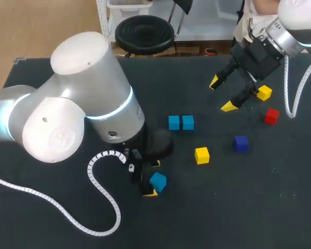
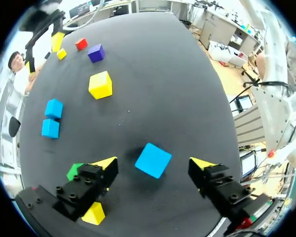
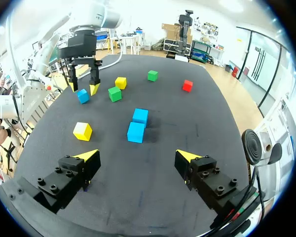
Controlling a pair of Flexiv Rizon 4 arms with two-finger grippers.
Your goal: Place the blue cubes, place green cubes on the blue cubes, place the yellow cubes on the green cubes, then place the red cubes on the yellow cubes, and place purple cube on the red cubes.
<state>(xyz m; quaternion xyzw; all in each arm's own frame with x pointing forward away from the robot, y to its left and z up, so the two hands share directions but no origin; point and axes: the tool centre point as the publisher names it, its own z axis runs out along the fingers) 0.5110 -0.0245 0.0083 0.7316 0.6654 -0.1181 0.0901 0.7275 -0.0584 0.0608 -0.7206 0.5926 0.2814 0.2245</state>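
My left gripper [image 2: 154, 164] stands open low over the table's near side. A light blue cube [image 2: 153, 160] sits askew between its fingers and touches neither; the same cube [image 1: 158, 181] shows in the head view. Ahead of it, two more blue cubes [image 1: 174, 122] [image 1: 187, 122] lie side by side. Beside and under one left finger are a green cube [image 2: 74, 171] and a yellow cube [image 2: 94, 213]. My right gripper [image 1: 222, 95] hangs open and empty above the far right. Near it lie a yellow cube [image 1: 264, 93], a red cube [image 1: 271, 116] and a purple cube [image 1: 241, 143].
Another yellow cube [image 1: 201, 155] sits alone mid-table. A second green cube [image 3: 152, 75] and a second red cube [image 3: 187, 85] lie on the table's left part, hidden by my left arm in the head view. A white cable [image 1: 101, 207] loops over the near left.
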